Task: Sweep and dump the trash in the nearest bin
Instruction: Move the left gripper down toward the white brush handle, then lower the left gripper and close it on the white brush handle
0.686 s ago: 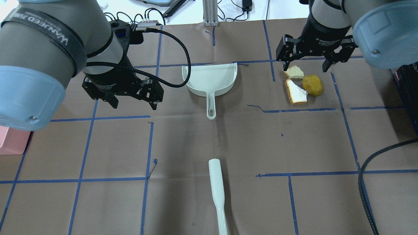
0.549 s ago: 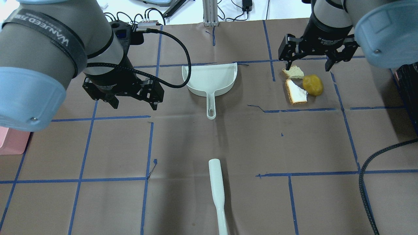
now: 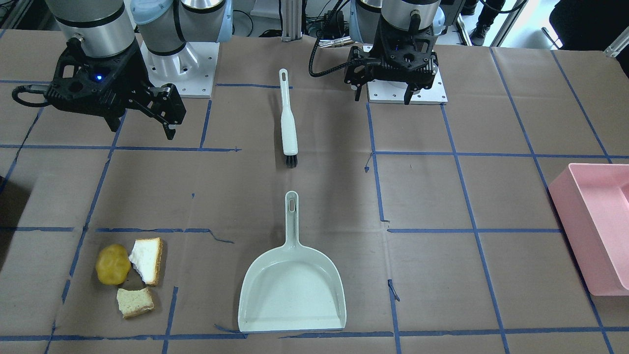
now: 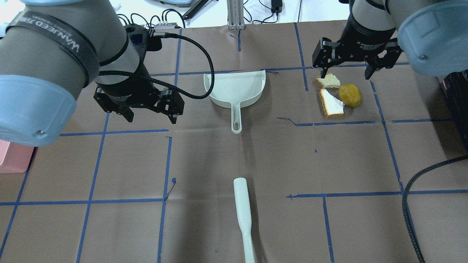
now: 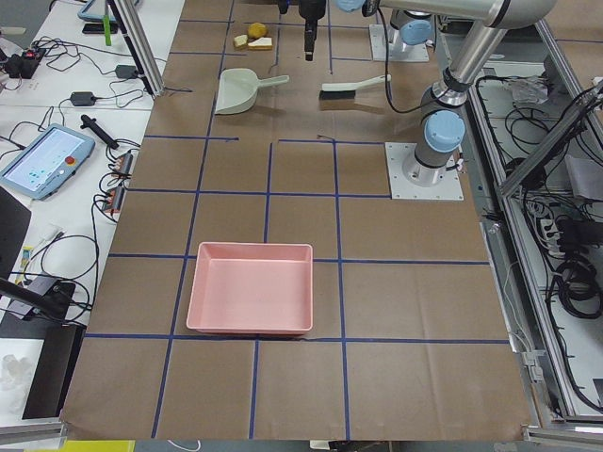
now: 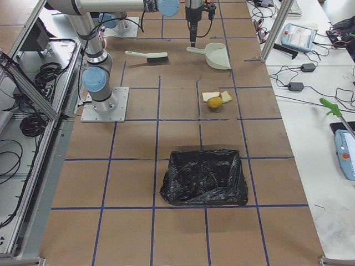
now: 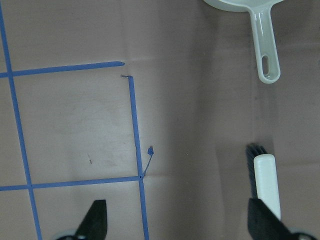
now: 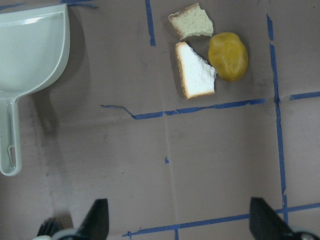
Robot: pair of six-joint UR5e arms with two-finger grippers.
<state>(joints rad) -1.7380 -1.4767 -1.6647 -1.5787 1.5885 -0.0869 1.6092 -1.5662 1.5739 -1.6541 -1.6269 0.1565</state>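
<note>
The trash is a round yellow lump and two bread pieces, a white one and a tan one, grouped on the brown table at the far right. They also show in the front view as the lump and bread pieces. My right gripper hangs open high over the table, nearer me than them, holding nothing. A white dustpan lies mid-table, and a white brush lies nearer me. My left gripper is open and empty, left of the dustpan.
A pink bin sits at the table's end on my left, also seen as the pink bin. A bin lined with a black bag stands at the end on my right, past the trash. Blue tape lines grid the table.
My right gripper has not moved, still open and nearer me than the bread and lump. The left arm has not moved. Nothing on the table moved.
</note>
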